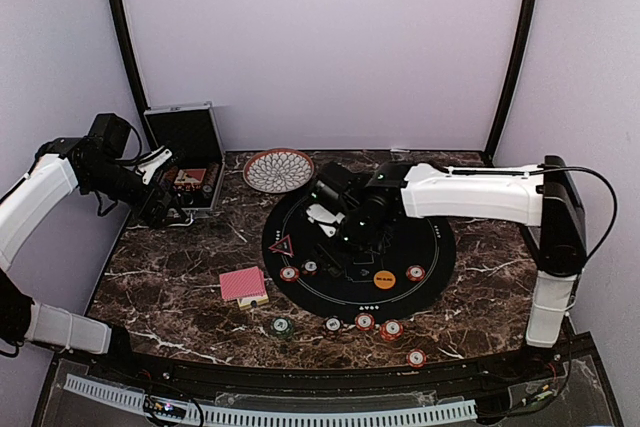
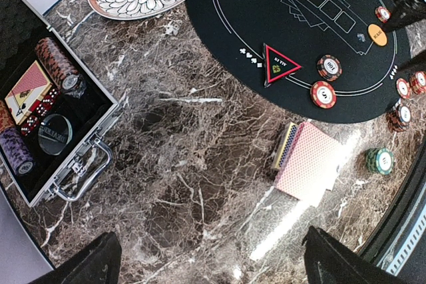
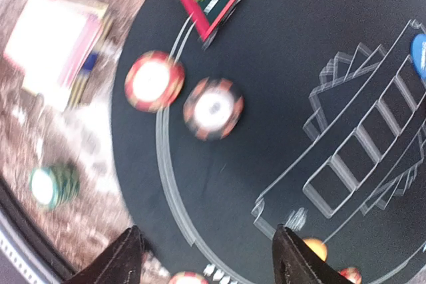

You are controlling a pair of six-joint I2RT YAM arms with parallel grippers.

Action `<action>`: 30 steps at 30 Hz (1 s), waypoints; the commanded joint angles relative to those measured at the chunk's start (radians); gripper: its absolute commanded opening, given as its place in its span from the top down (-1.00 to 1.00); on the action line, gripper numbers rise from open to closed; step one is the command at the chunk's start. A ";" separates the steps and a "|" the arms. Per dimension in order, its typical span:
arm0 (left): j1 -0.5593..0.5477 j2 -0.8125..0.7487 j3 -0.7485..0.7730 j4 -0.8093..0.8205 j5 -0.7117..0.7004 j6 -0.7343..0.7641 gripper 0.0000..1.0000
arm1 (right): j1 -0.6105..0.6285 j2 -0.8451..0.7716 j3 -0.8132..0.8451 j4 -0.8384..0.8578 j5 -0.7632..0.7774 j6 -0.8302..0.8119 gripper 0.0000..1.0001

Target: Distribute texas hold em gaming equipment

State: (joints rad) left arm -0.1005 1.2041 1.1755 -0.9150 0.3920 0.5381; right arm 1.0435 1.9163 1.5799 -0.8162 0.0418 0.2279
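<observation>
Up over the black mat (image 1: 440,247) with the right gripper (image 1: 340,232), fingers spread wide and nothing between them; wrist view smeared, so fine detail hard to call. In front of those fingers, at the mat's 8 o'clock rim, a red chip (image 3: 154,80) and a darker chip (image 3: 213,108) lying just beside each other, with the triangle marker (image 3: 212,1) at 9 o'clock. Off the mat on the marble table (image 1: 160,277): cards (image 1: 243,284) stacked at 8 o'clock, green chip stack (image 1: 281,326) at 7 o'clock. Row of chips (image 1: 365,321) strung along the 6 o'clock edge, and on the mat itself an orange button (image 1: 384,280) at 5 o'clock. Out at 10 o'clock, just beside the open case (image 1: 185,152), the left gripper (image 2: 213,265), likewise wide and empty. Looks like a gap between placements, so probably time to fetch the next piece. To do that well: choose one chip, line up squarely above it, drop straight down, straddle its rim with both fingers, then close gently. Mind the neighbour; come in from the free side to avoid nudging it. Lift clear before swinging across, and set it down flat on a bare stretch of the rim, well apart from the pieces already laid.
</observation>
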 commanded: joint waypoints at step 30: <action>-0.008 0.000 0.029 -0.029 0.021 0.002 -0.98 | 0.199 0.046 -0.150 0.018 -0.069 0.012 -0.60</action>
State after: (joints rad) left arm -0.1051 1.2098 1.1793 -0.9169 0.3931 0.5377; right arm 1.2343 1.9469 1.4067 -0.8097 -0.0093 0.2451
